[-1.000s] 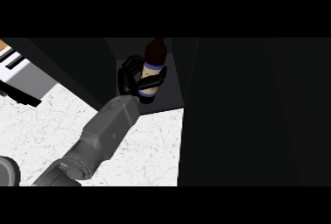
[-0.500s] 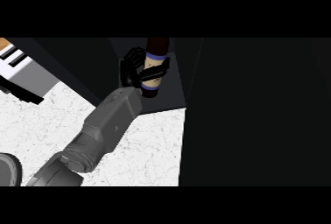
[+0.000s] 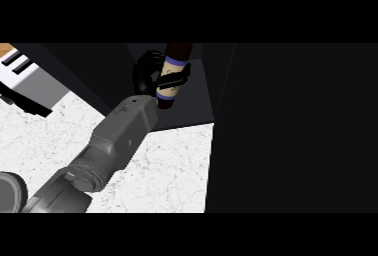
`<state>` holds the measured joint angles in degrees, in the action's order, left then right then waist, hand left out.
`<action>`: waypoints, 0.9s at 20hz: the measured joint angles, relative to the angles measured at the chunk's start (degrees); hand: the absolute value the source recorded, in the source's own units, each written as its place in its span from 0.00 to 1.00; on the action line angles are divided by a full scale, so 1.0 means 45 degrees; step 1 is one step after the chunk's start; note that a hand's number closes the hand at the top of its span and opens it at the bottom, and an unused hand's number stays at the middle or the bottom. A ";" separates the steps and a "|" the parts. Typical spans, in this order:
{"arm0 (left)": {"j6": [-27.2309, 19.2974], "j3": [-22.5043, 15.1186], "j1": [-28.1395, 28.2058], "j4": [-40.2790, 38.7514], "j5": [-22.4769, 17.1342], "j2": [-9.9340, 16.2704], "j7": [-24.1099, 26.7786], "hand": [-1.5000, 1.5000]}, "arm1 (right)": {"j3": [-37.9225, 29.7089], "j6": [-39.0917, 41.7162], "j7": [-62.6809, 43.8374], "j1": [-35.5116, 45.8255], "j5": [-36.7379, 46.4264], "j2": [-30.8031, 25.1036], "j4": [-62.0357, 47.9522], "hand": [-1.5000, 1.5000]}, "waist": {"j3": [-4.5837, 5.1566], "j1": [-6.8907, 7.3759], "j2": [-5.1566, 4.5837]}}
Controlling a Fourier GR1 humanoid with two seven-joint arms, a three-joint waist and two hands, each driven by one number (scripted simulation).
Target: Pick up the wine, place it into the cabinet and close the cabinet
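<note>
Wine | within curled fingers | left hand | inside cabinet

A single head view looks steeply down from above the bench, close in, facing the dark cabinet ahead and right.

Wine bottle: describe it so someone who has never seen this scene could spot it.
Find the dark open cabinet at the top of the head view, above the white speckled counter. A grey forearm reaches into it, and its black left hand is curled round the wine bottle: dark, with a tan label edged by purple bands.
</note>
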<state>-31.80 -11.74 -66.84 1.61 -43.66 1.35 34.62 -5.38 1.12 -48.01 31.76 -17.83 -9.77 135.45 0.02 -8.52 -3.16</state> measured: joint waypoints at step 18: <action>-0.2556 -0.1804 0.0538 -0.0097 0.1949 0.0836 -0.0647 0.00 | 0.0223 0.0115 -0.0026 0.0261 -0.0077 0.0018 0.0020 0.00 | 0.0011 -0.0328 -0.0168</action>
<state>-43.30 -19.86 -64.42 1.17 -34.89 5.11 31.71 -4.38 1.64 -48.13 32.93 -18.17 -9.69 135.54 0.06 -10.00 -3.92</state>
